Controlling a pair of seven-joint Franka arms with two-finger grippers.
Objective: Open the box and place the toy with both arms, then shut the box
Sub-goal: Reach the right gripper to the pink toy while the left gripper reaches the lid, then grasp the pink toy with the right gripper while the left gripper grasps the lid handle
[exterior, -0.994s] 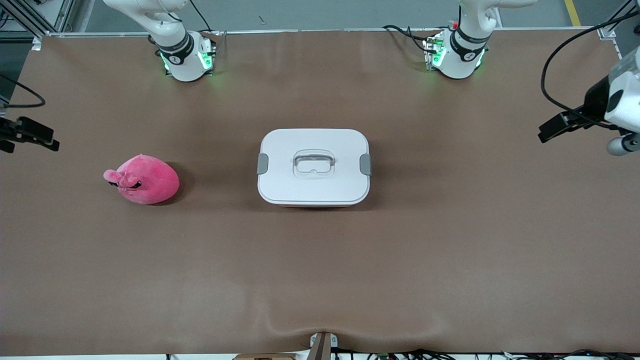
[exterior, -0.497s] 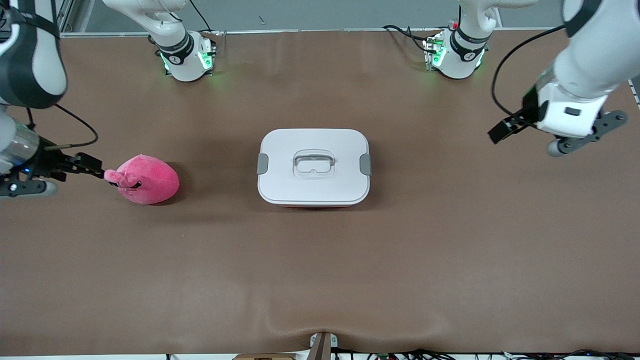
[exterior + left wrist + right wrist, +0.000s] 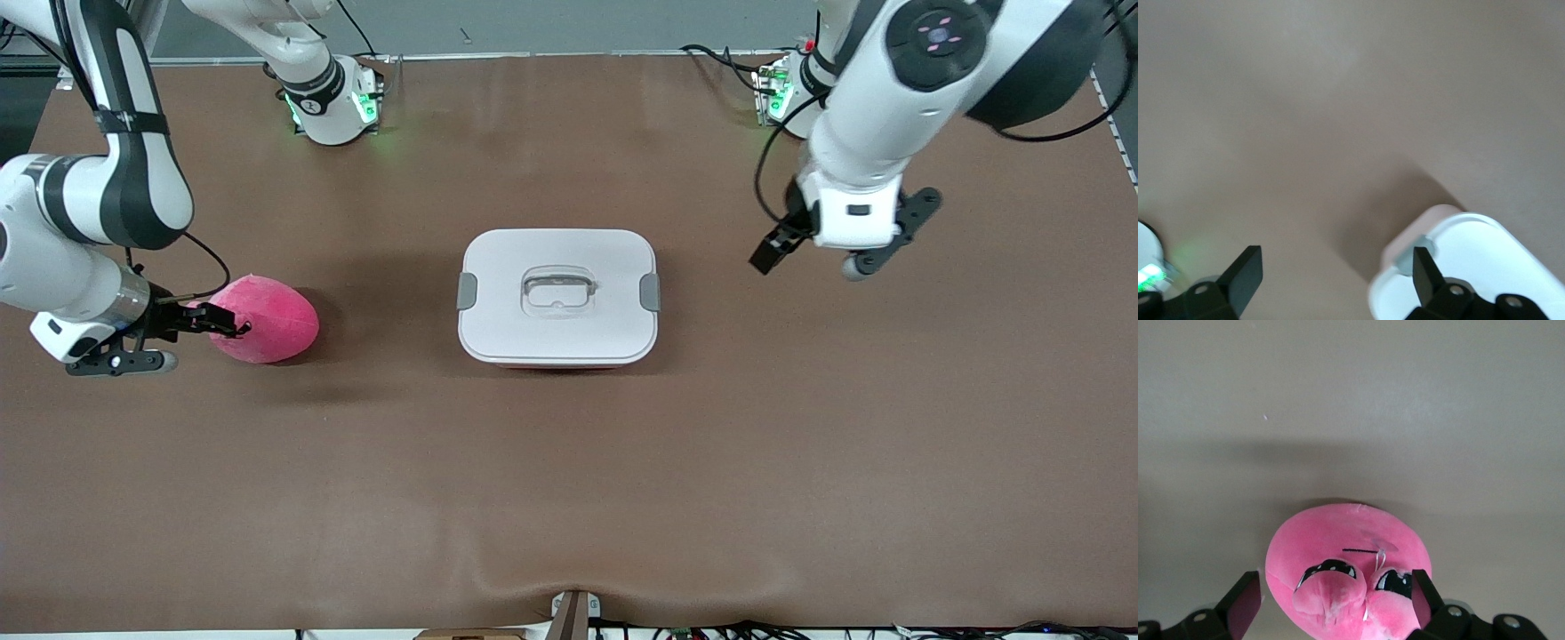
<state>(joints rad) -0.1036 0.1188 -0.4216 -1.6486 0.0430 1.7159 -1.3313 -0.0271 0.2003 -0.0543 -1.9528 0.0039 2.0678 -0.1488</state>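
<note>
The box (image 3: 557, 298) stands shut mid-table, its white lid held by grey side clips (image 3: 650, 292). Toward the right arm's end lies the bright pink toy (image 3: 271, 320). My right gripper (image 3: 218, 322) is still well above the toy's face end. In the right wrist view it (image 3: 1333, 600) is open and not yet round the toy. My left gripper (image 3: 769, 253) hangs over the table beside the box, toward the left arm's end. It (image 3: 1335, 273) is open and holds nothing, with a corner of the box (image 3: 1485, 267) just past one finger.
Brown table cover (image 3: 569, 480) spreads all round the box. The arm bases (image 3: 333, 107) with green lights stand along the edge farthest from the front camera. Cables (image 3: 711, 631) run along the nearest edge.
Both arms have swung in from the table's ends. The right gripper has come down toward the toy but is still above it. The left gripper has moved toward the box.
</note>
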